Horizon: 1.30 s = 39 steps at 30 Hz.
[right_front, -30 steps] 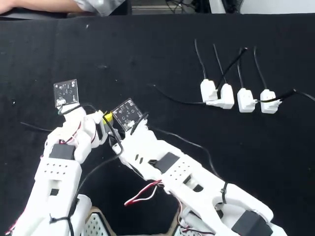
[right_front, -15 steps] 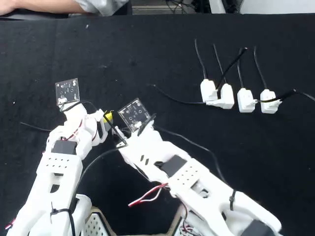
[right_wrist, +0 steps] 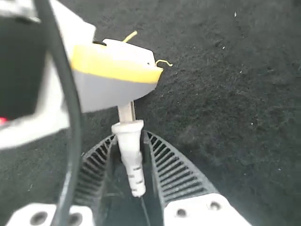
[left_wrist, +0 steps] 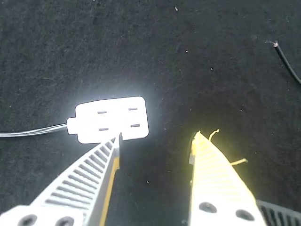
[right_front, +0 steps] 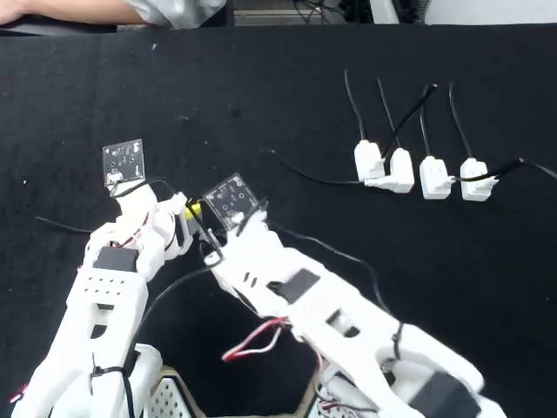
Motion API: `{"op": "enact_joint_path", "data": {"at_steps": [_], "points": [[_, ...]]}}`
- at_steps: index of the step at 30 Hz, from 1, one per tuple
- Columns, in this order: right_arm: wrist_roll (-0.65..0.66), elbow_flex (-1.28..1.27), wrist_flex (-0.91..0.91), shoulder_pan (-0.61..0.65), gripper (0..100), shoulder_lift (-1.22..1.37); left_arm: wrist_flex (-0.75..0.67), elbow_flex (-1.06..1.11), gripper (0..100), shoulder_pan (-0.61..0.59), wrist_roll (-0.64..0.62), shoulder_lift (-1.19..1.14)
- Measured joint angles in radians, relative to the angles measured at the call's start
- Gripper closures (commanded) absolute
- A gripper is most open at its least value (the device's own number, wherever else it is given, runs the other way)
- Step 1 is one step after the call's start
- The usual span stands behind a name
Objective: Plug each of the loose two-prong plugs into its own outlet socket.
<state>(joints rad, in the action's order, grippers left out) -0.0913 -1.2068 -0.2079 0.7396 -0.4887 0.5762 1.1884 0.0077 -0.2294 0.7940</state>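
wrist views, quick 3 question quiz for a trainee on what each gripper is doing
1. True or false: the right gripper is shut on a white plug.
2. The left gripper is: A open, B shut on a plug, C shut on a cord.
3. How many slots show on the white outlet?
Key: 1 true; 2 A; 3 four.

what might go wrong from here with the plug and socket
The white two-prong plug, clamped in the right jaws, has its prongs close against the left arm's yellow jaw; pushing on may jam it.
The white outlet socket block lies ungripped by the open left jaws, so it may slide.
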Motion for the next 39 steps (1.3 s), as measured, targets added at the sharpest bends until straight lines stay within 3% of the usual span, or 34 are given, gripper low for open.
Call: {"op": "enact_joint_path", "data": {"at_steps": [39], "points": [[0.000, -0.006, 0.000, -0.003, 98.8, -0.057, -0.052, 0.000, 76, 0.002, 0.000, -0.002]]}}
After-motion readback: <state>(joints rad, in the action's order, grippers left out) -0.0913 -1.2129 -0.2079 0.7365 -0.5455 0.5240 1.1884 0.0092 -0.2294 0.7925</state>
